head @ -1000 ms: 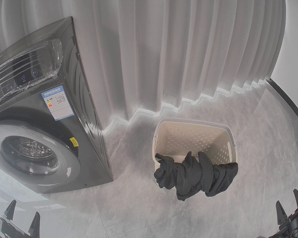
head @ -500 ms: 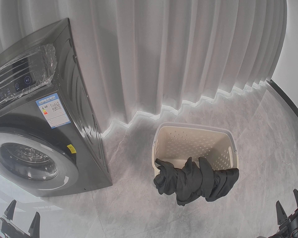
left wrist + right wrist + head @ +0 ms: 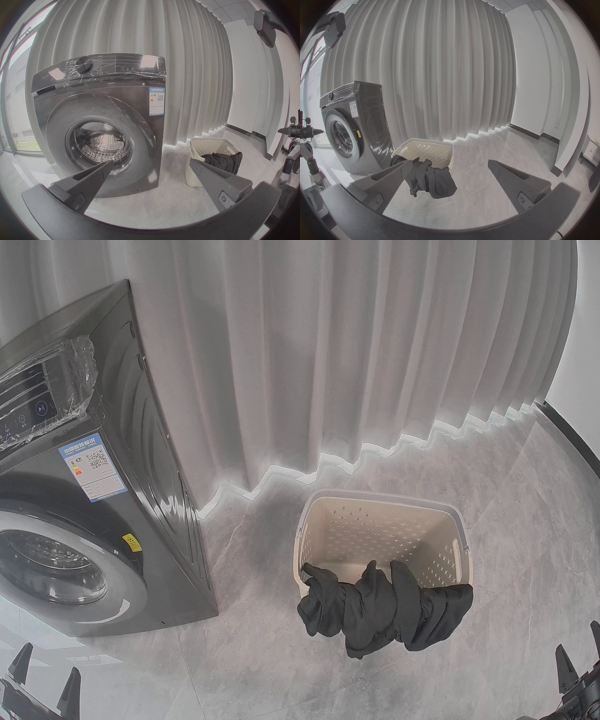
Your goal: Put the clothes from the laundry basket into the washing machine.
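Note:
A cream laundry basket [image 3: 375,497] stands on the floor right of centre, with dark clothes [image 3: 381,612] bundled over its near rim and hanging outside. The grey washing machine [image 3: 94,521] stands to the left, its drum showing through the round front [image 3: 50,568]. My left gripper [image 3: 49,660] is open low at the near left, facing the machine's front [image 3: 100,145], with nothing between its fingers. My right gripper [image 3: 576,640] is open at the near right and empty. It is short of the basket [image 3: 425,150] and the clothes [image 3: 428,179].
A white curtain [image 3: 350,352] hangs behind the machine and basket. Grey tiled floor [image 3: 250,665] lies open between the machine, the basket and me. A white wall with dark skirting [image 3: 572,427] closes the far right.
The head camera has shifted, so the machine and basket sit further left in the picture. The clothes, the basket and both grippers look unchanged.

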Motion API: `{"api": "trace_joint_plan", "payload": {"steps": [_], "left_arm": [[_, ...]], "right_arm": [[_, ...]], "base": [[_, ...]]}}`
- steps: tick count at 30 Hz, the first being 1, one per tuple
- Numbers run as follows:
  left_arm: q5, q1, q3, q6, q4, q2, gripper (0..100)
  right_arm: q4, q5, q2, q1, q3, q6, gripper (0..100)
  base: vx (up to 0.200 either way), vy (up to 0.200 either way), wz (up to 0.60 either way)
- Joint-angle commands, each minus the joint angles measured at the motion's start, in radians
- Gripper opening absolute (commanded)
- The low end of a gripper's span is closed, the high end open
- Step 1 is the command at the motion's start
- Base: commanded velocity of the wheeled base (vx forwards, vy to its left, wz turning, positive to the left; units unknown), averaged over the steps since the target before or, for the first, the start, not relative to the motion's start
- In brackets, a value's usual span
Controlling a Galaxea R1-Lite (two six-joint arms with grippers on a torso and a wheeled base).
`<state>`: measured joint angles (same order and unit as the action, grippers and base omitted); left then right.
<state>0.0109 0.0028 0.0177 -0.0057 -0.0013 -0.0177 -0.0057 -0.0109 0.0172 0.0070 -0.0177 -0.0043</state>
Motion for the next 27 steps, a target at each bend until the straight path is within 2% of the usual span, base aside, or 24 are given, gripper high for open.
{"api": "trace_joint_plan", "payload": {"steps": [1, 15, 21, 27], "left_arm": [[0.0, 0.0, -0.018, 0.0, 0.0, 0.015, 100], [0.0, 0.0, -0.018, 0.0, 0.0, 0.015, 100], [0.0, 0.0, -0.018, 0.0, 0.0, 0.015, 100], [0.0, 0.0, -0.018, 0.0, 0.0, 0.015, 100]], "right_arm": [[0.0, 0.0, -0.008, 0.001, 0.018, 0.0, 100], [0.0, -0.001, -0.008, 0.001, 0.018, 0.0, 100], [0.0, -0.001, -0.008, 0.001, 0.018, 0.0, 100], [0.0, -0.001, -0.008, 0.001, 0.018, 0.0, 100]], "base": [[0.0, -0.2, 0.0], [0.0, -0.014, 0.0], [0.0, 0.0, -0.6], [0.0, 0.0, 0.0]]}}
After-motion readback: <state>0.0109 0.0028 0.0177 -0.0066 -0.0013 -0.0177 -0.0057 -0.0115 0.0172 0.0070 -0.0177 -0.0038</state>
